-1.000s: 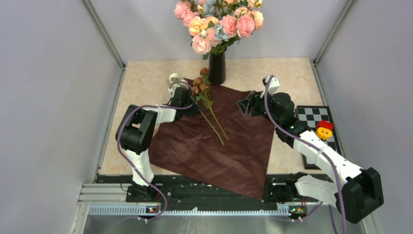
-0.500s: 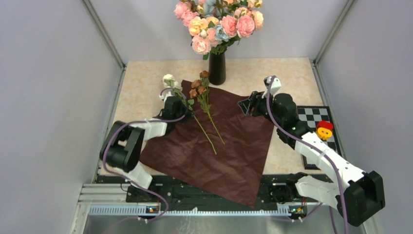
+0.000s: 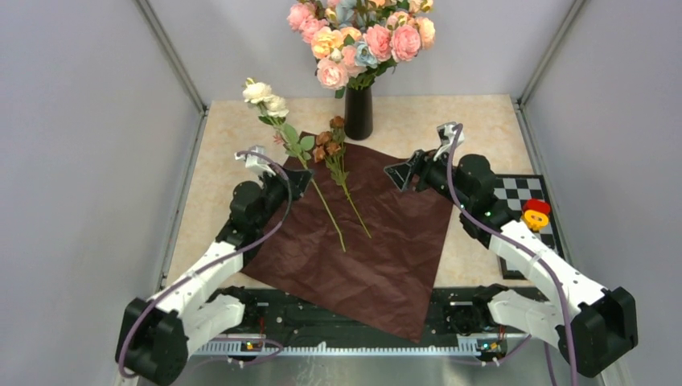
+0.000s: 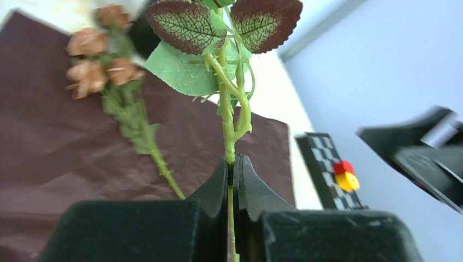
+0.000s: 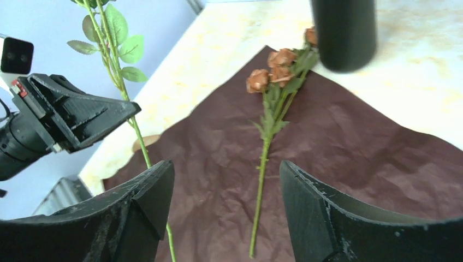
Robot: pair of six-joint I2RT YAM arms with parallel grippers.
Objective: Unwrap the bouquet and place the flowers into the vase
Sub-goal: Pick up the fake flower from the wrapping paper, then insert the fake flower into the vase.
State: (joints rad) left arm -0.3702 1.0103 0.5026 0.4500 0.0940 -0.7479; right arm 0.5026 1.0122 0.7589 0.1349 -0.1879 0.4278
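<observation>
Jaws on left gripper (image 4: 232, 164) pinched shut on cream-rose stem (image 3: 293, 145), held up over paper's left corner. Right gripper (image 5: 224, 169) gaping, empty. Paper (image 3: 370, 249) spread flat, unwrapping judged done; brown-rose stem (image 3: 344, 177) lying on it near vase (image 3: 359, 112). Both stems yet to place.

Crinkled maroon paper (image 3: 362, 241) spread flat. On it, brown-rose stem (image 3: 338, 161) lying, blooms near upright black vase (image 3: 359, 112) at far edge. Aslant over paper's left corner, white-rose stem (image 3: 283, 129), clamped in left gripper (image 4: 232, 164), blooms high.
</observation>
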